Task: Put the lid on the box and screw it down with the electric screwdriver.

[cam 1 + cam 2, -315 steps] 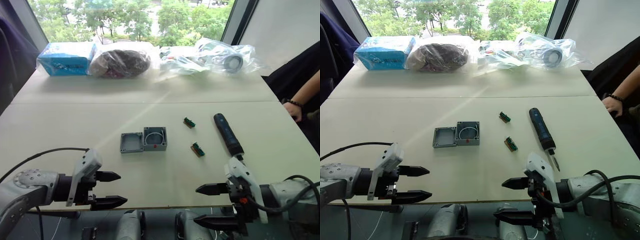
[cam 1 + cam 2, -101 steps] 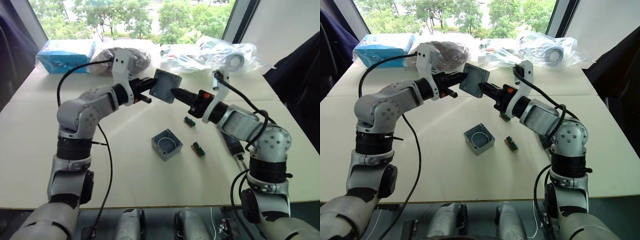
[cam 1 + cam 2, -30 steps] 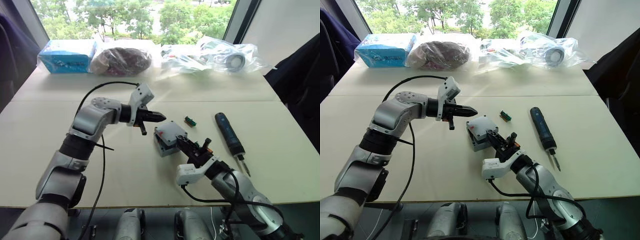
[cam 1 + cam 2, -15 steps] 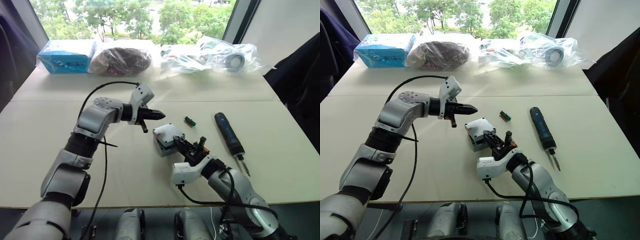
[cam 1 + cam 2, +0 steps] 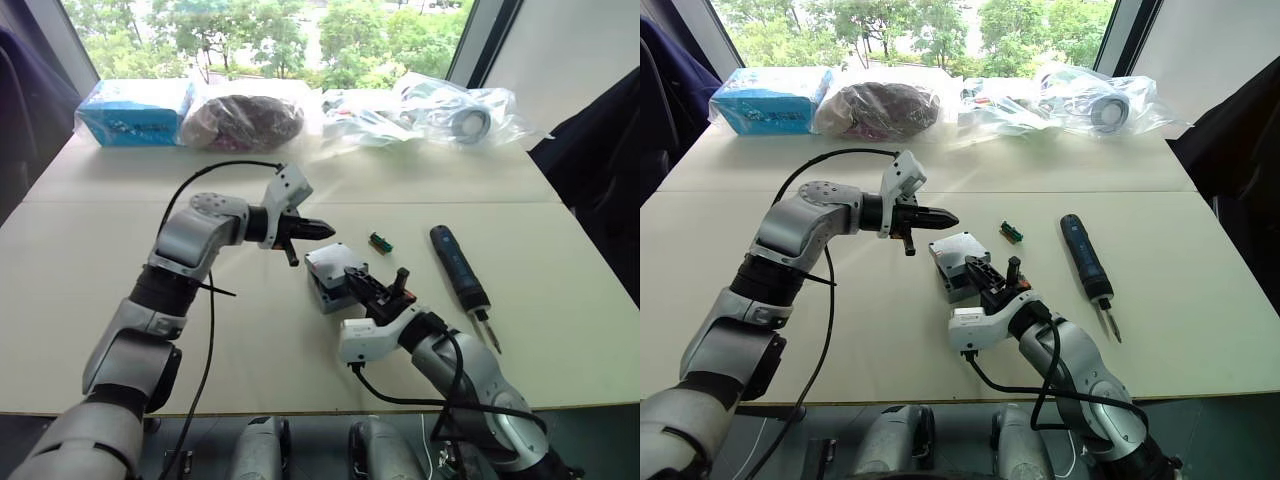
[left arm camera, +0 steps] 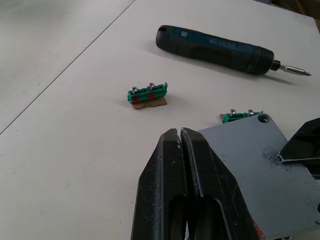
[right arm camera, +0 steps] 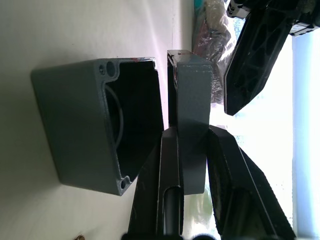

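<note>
In the left eye view, the right gripper (image 5: 372, 290) is pinching the lid (image 5: 334, 264) just above the box (image 5: 322, 294) in the middle of the table (image 5: 80, 290). The left gripper (image 5: 322, 231) is hanging just beside the lid. The electric screwdriver (image 5: 455, 266) is lying well apart on the right.

In the left wrist view, the black fingers (image 6: 176, 165) are pressing together over the lid's edge, near a green block (image 6: 147, 94).

In the right wrist view, the fingers (image 7: 165, 165) are squeezing the lid's rim, with a gap showing between lid and box.

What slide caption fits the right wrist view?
Right gripper holds the lid just above the open box, not yet seated.
</note>
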`<act>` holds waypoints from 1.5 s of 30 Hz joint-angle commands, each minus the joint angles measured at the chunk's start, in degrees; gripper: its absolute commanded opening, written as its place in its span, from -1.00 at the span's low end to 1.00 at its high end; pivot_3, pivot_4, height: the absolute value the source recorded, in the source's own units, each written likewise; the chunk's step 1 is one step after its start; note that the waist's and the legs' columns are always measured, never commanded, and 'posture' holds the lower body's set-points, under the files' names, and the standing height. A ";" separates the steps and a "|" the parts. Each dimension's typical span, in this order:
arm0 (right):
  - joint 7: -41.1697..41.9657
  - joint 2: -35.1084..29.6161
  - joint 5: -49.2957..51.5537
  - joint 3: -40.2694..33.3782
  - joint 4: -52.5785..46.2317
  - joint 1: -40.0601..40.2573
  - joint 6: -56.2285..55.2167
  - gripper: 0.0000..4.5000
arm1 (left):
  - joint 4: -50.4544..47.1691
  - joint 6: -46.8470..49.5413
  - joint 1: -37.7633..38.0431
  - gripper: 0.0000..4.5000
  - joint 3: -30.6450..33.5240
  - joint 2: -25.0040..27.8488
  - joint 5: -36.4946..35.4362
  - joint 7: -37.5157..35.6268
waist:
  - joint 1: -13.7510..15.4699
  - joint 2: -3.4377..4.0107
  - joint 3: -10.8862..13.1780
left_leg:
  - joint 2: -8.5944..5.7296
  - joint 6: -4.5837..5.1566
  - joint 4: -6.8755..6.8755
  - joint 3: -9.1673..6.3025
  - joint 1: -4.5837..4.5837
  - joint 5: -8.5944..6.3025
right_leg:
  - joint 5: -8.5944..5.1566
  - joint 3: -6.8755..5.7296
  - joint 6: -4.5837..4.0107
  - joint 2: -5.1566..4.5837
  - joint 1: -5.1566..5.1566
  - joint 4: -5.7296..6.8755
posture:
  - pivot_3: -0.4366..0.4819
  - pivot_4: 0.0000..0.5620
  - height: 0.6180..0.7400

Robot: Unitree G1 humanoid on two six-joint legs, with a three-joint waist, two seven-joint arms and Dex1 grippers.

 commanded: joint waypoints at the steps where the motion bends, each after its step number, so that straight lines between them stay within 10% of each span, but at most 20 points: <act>1: 0.73 0.29 -0.80 -0.42 -0.35 0.06 0.26 -0.93 | -2.84 0.03 -0.50 -0.98 1.48 -0.07 -0.51 -0.06 | -0.01 0.01 0.00 | 0.00 0.00 0.00 0.00 0.00 0.00 | 0.00 0.00 0.00 0.00 0.00 0.00 | -0.05 -0.47 1.00; 16: 2.17 0.02 -0.14 -0.04 0.07 0.90 -0.43 -0.93 | -3.53 -7.24 2.91 -0.98 -6.78 2.60 6.54 -5.85 | -0.02 0.01 -0.02 | -0.01 -0.01 0.00 0.01 0.03 0.00 | 0.00 0.00 0.00 0.00 0.04 0.01 | -0.05 -0.47 1.00; 23: 2.88 -0.04 0.26 -0.30 -0.14 1.03 -0.88 0.27 | -1.24 -10.66 4.19 -1.00 -11.09 3.49 11.24 -8.57 | -0.01 -0.03 -0.10 | -0.01 0.00 0.00 0.03 0.14 0.00 | 0.00 -0.01 -0.01 0.00 0.17 0.00 | -0.05 -0.47 1.00; 45: 3.12 -1.51 7.14 -3.23 -3.51 2.67 -4.79 0.27 | -1.60 -14.41 7.77 -1.00 -12.88 4.36 16.75 -10.76 | 0.01 0.02 -0.24 | 0.02 0.46 -0.05 -0.10 1.01 -0.29 | -0.16 -0.06 -0.19 -0.02 1.06 -0.08 | -0.05 -0.47 1.00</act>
